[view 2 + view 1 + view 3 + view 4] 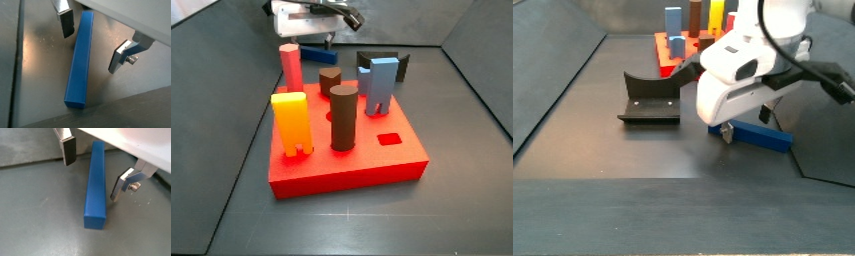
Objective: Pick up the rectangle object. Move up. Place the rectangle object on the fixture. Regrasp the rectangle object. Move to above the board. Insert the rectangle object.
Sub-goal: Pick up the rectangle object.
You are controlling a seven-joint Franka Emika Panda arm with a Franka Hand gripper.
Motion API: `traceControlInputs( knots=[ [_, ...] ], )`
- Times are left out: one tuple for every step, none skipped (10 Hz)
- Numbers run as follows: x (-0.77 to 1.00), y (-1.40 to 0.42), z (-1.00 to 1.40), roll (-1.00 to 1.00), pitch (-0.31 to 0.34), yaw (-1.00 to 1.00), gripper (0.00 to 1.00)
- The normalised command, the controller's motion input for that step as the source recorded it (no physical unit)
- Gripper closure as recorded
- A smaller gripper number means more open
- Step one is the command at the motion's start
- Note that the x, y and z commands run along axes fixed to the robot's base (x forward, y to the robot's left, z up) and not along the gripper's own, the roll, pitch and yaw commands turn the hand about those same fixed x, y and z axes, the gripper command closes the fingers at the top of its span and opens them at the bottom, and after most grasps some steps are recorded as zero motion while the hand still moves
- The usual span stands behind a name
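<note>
Still flat on the grey floor: rectangle object point(95, 188), a slim blue bar, lying between the fingers in both wrist views. Spread wide around it, gripper point(93, 175), one finger point(66, 22) just beside the bar, neither visibly touching. Low over the bar in a side view too point(760, 135). Nothing lifted yet, so apparently at the very first step, the pick-up. Empty and waiting nearby, fixture point(649, 100); farther off, red board point(372, 165) with its pegs and open hole.
</note>
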Motion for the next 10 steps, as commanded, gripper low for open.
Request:
traceControlInputs(
  knots=[
    [0.00,-0.03,0.00,0.00,0.000,0.02,0.00],
    [0.00,0.00,-0.12,0.05,-0.259,0.00,0.00],
    [0.05,0.05,-0.13,0.05,-0.491,0.03,0.00],
    [0.00,0.00,-0.19,0.06,-0.469,0.03,0.00],
    [0.00,0.00,-0.18,0.01,-0.254,0.00,0.00],
    [0.01,0.08,0.00,-0.09,0.000,-0.03,0.00],
    [0.00,0.00,-0.17,-0.01,-0.123,0.00,0.00],
    [0.10,0.07,-0.21,-0.01,-0.034,0.00,0.00],
    [0.00,0.00,0.00,0.00,0.000,0.00,0.00],
    [0.00,0.00,0.00,0.00,0.000,0.00,1.00]
  ],
)
